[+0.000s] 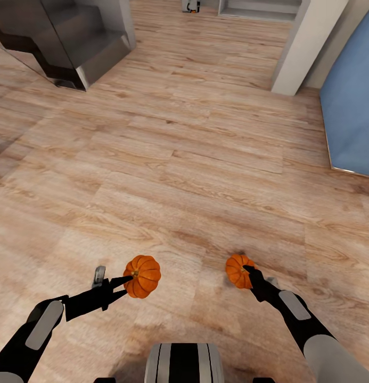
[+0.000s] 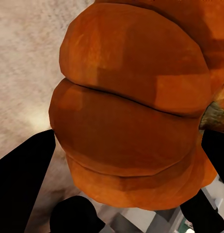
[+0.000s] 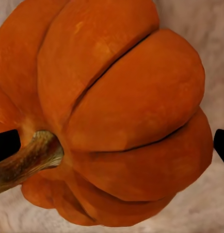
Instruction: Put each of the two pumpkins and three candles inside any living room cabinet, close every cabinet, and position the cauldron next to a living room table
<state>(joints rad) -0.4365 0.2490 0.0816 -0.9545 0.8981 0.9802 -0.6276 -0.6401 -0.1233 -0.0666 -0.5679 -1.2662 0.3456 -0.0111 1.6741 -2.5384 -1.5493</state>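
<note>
A: What do the arms carry?
B: The left gripper (image 1: 125, 281) is clamped on one pumpkin (image 1: 142, 276); the right gripper (image 1: 249, 272) pinches the other pumpkin (image 1: 238, 270), both held over the wooden floor (image 1: 195, 159), near the robot.
A: Anything unclear?
B: Up close, each pumpkin hides little of the black fingers (image 2: 20, 179); the far stairs (image 1: 72, 37) are cut off.

Ahead of the pumpkins, the wooden floor (image 1: 184, 175) lies bare and wide, open to passage. From that floor's open middle, a grey staircase (image 1: 78, 42) blocks the far left, a pale wall pillar (image 1: 306, 48) stands at the far right, and a blue panel (image 1: 352, 101) closes the right edge. Between staircase and pillar the floor runs on unobstructed.
</note>
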